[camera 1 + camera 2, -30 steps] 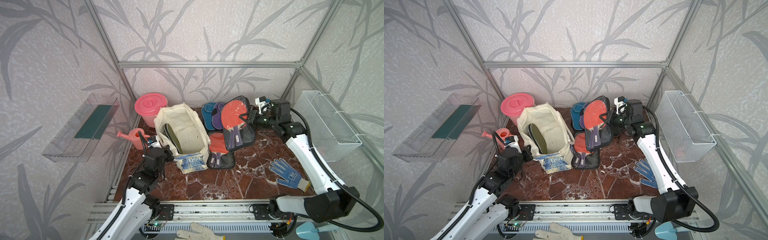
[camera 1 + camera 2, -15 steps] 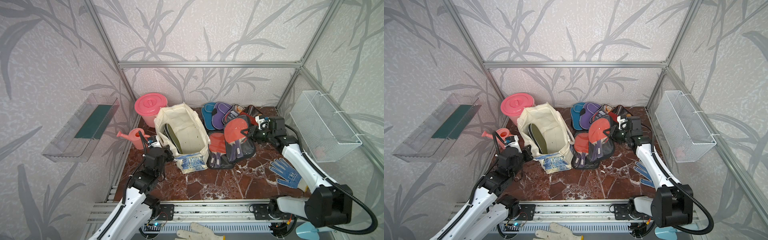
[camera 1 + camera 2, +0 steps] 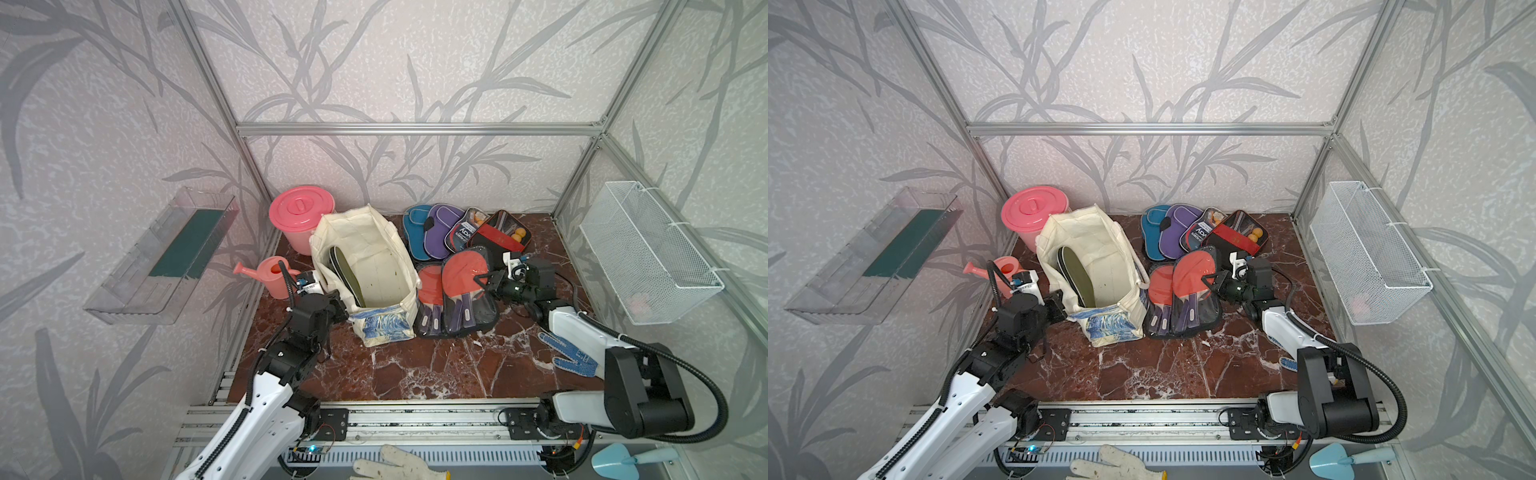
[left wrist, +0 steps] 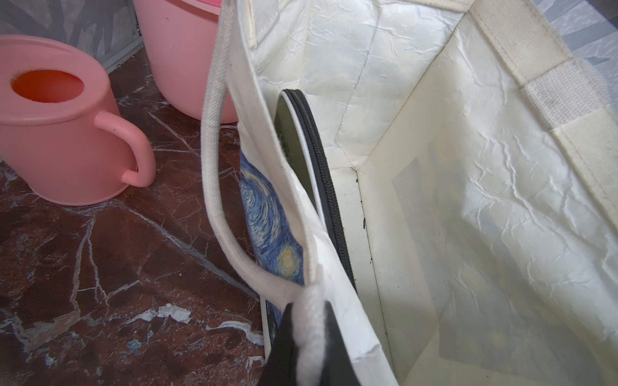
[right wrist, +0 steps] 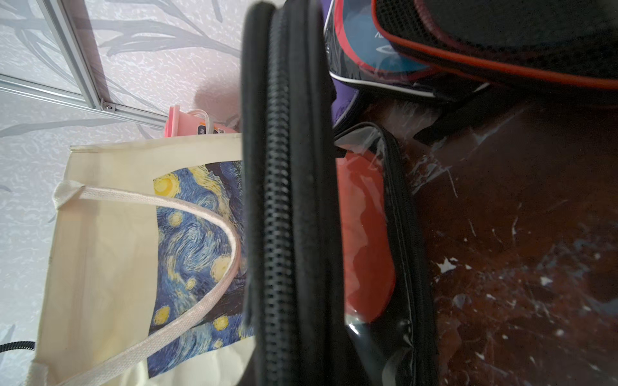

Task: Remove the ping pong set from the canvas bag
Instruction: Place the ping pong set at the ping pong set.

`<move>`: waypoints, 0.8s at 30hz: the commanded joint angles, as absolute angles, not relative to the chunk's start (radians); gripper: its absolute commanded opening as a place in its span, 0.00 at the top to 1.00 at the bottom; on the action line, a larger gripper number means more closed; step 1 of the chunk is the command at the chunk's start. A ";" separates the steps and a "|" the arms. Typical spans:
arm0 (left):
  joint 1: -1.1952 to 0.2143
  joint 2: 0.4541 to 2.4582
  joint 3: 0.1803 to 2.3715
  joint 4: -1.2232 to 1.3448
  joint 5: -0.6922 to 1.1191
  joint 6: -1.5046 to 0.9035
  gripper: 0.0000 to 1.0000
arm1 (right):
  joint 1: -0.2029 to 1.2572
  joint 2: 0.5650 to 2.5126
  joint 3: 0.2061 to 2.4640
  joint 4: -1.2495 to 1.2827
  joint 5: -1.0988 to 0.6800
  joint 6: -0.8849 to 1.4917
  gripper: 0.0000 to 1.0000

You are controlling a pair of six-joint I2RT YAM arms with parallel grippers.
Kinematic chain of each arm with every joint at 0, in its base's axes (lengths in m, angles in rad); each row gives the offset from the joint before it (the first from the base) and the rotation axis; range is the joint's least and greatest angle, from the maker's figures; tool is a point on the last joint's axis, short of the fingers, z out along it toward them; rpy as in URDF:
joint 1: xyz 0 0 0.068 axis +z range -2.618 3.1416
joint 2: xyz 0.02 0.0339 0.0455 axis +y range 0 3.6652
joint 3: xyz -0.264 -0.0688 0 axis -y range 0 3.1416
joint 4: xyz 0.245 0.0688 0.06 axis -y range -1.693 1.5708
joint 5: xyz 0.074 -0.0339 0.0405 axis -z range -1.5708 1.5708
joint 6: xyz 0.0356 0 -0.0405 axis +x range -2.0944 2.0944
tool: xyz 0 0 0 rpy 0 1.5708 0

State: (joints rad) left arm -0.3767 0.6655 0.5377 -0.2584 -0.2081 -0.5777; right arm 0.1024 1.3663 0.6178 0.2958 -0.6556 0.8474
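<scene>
Leaning inside the canvas bag (image 3: 384, 270), the olive case (image 3: 348, 272) is partly hidden.

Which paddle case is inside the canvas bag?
The olive case, on edge against the inner wall of the canvas bag; every other case is outside it.

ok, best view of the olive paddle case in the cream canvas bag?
Both top views: olive paddle case shows its face, leaning inside the cream canvas bag. Left wrist: mostly zipped edge; right wrist: nothing.
</scene>
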 commanded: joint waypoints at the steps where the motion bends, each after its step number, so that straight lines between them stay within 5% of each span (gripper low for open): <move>1: -0.377 0.666 0.563 -0.281 -0.204 -0.567 1.00 | 0.100 1.383 0.606 0.473 -0.680 0.868 1.00; 11: -0.377 0.669 0.563 -0.279 -0.201 -0.565 1.00 | 0.075 1.410 0.554 0.446 -0.659 0.804 0.99; 16: -0.377 0.675 0.566 -0.274 -0.200 -0.563 1.00 | 0.059 1.405 0.528 0.419 -0.646 0.770 0.66; 24: -0.377 0.677 0.565 -0.268 -0.198 -0.559 1.00 | 0.039 1.394 0.515 0.367 -0.625 0.719 0.45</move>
